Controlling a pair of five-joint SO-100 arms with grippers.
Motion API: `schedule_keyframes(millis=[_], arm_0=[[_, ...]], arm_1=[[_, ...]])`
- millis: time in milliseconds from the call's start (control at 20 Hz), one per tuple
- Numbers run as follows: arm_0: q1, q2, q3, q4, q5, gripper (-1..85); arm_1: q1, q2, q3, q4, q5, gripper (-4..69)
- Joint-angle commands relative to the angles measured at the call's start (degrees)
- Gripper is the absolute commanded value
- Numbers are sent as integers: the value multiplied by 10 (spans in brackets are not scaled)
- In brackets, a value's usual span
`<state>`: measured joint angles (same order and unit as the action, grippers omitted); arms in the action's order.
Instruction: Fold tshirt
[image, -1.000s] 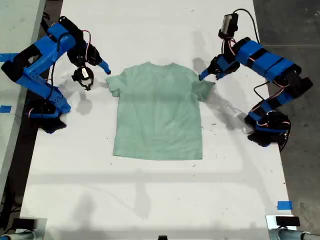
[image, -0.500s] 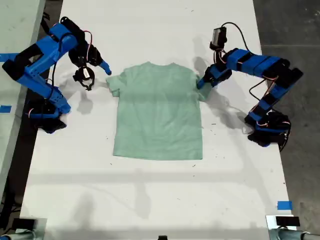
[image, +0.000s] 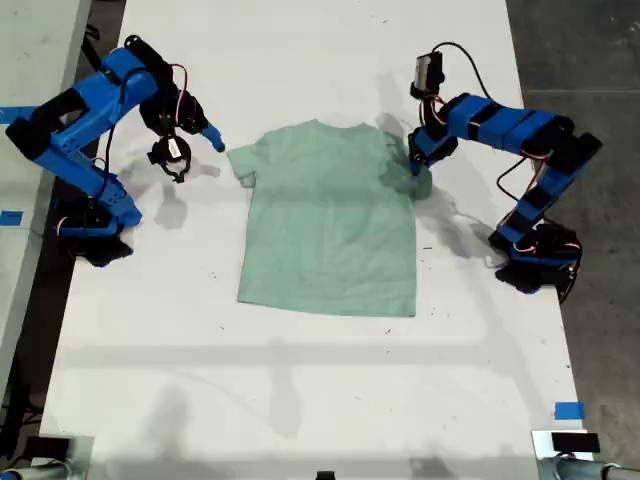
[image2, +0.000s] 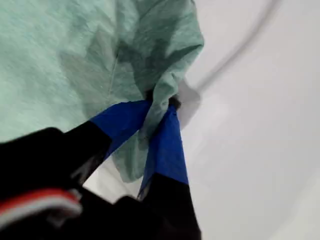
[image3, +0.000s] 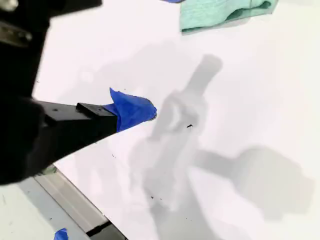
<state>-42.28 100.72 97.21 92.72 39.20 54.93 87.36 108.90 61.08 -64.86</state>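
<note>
Pinched tight on a bunched fold of the tshirt (image2: 75, 55), the blue-taped fingers (image2: 165, 145) of my first gripper (image2: 159, 107) met with only cloth between them, as our first wrist view showed; the fabric rose in a crumpled ridge just beyond the tips, over the white table (image2: 260, 150). In the exterior view we placed that gripper (image: 415, 165) at the sleeve on the tshirt's (image: 330, 225) side toward the exterior view's right, where the sleeve was drawn in and darkened by creases against the body of the garment. We saw the pale mint tshirt lying otherwise flat on the table (image: 300, 400), neck away from the camera, hem near it, between the two blue arms. My second gripper (image: 200, 140) hung just off the tshirt's other sleeve, apart from the cloth. Our second wrist view showed one blue-tipped finger (image3: 131, 110) over bare table with nothing in it; how wide that gripper stood we could not tell.
</note>
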Motion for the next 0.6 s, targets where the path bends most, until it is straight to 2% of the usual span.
schedule_keyframes(millis=[0, 100, 250, 450, 550], arm_0=[[13, 4, -31, -4, -3, 285], [15, 4, -31, -6, -4, 285], [18, 4, -28, -13, -7, 285], [23, 4, -26, -15, -10, 285], [24, 4, -25, -15, -11, 285]], arm_1=[[-11, 44, -121, 91, -4, -17], [-29, 37, -221, 163, 9, -17], [-89, -29, -377, 227, 58, -17], [-174, -154, -553, 250, 130, -17], [-206, -196, -580, 224, 156, -17]])
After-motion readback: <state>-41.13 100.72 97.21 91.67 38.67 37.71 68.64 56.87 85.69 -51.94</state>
